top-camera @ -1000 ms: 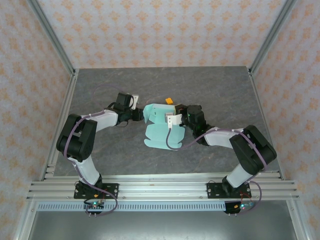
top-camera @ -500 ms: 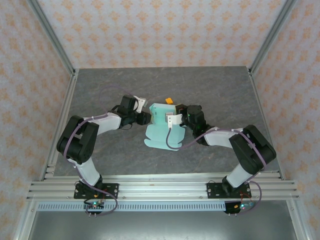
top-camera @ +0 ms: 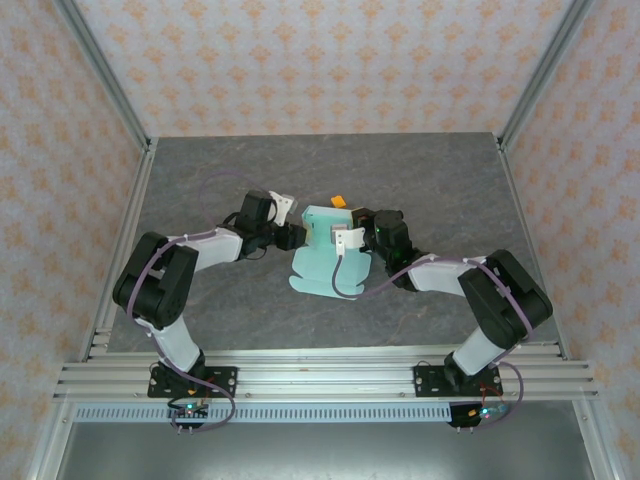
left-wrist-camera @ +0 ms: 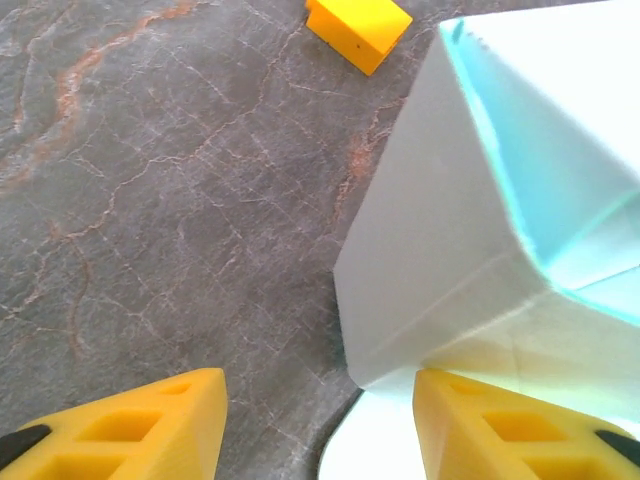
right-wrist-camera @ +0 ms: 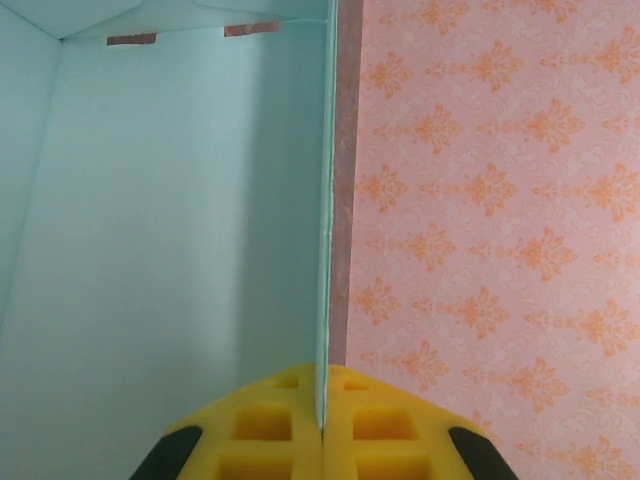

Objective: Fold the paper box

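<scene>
The paper box point(top-camera: 322, 262) is pale mint card, half raised into walls at its far end and flat toward the near side. My right gripper point(top-camera: 352, 238) is shut on its right wall; in the right wrist view the thin card edge point(right-wrist-camera: 327, 200) runs straight down between the closed yellow fingertips point(right-wrist-camera: 325, 415). My left gripper point(top-camera: 293, 237) stands open at the box's left side. In the left wrist view the folded wall point(left-wrist-camera: 450, 230) rises ahead, and the right finger point(left-wrist-camera: 510, 425) touches its lower corner while the left finger point(left-wrist-camera: 130, 425) is over bare table.
A tiny orange cube point(top-camera: 340, 202) lies just beyond the box, also at the top of the left wrist view as the orange cube point(left-wrist-camera: 357, 27). The grey marbled table point(top-camera: 200, 180) is fenced by aluminium posts and patterned walls.
My left gripper has moved right, up to the box's left side, and opened wider. The left flap now stands more upright. The right gripper has kept its grip in place.
</scene>
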{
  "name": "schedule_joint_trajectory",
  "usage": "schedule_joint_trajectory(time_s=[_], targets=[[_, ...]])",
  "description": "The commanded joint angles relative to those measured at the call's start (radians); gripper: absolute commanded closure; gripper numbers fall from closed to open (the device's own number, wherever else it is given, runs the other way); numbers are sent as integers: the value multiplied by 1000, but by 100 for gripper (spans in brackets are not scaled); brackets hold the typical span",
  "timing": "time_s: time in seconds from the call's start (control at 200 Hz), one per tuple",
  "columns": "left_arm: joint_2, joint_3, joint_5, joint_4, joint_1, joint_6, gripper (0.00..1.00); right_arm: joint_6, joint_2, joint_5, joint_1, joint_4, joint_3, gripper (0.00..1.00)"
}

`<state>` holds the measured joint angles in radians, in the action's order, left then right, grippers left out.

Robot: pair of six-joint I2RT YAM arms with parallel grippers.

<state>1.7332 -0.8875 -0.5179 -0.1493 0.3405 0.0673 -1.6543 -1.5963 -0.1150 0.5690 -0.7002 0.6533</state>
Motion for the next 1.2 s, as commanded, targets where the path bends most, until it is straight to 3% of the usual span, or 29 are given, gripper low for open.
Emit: schedule_joint_trajectory(time_s=[0.0,0.445,0.986,1.196], targets=[[-50,10,-60,-65,11,-27,45,-9,6,-13,5,25,14,100],[-8,-53,-45,-56,11,-31,41,1,18,-22,5,43,15,100],[46,-23,-24,-283,18,25,44,37,49,-19,8,124,18,100],[73,-42,-34,-298,21,19,44,45,41,1,5,159,28,100]])
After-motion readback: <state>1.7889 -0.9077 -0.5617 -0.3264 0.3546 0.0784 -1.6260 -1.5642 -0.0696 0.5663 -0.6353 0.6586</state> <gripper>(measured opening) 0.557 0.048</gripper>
